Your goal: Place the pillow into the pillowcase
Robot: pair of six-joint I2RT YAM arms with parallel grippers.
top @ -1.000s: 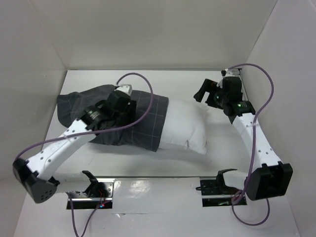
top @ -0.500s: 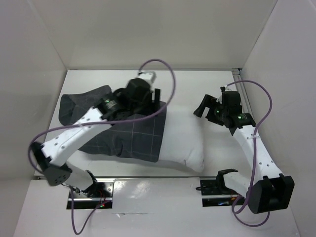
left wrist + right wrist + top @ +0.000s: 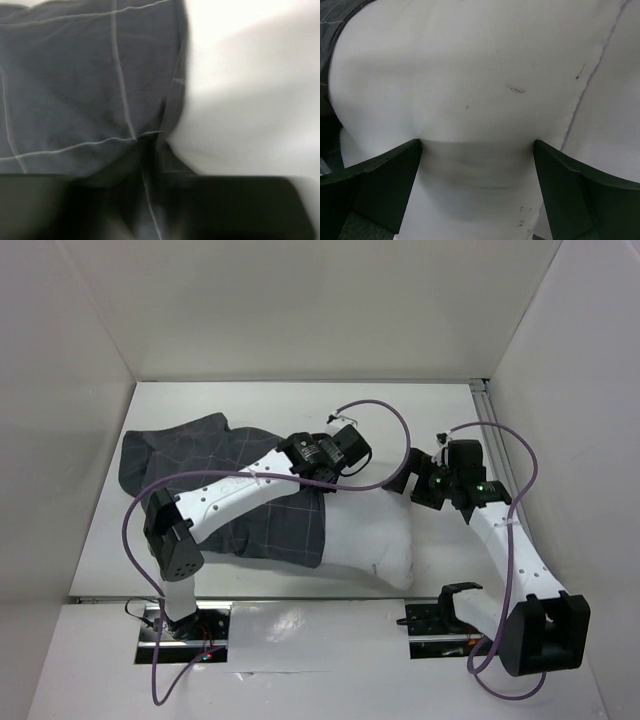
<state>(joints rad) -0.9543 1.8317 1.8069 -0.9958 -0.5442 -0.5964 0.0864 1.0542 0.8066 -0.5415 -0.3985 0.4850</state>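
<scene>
Top external shows left arm (image 3: 235,492) lying across pillowcase (image 3: 180,455) and pillow (image 3: 372,535).

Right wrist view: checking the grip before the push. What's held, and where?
Nothing firmly: the spread fingers straddle the bare end of the pillow, which bulges between them, pressed but not pinched.

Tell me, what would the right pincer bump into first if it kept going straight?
The pillow. The right pincer is open, and the pillow bulges between its fingers, probably touching them, though depth is hard to judge.
</scene>
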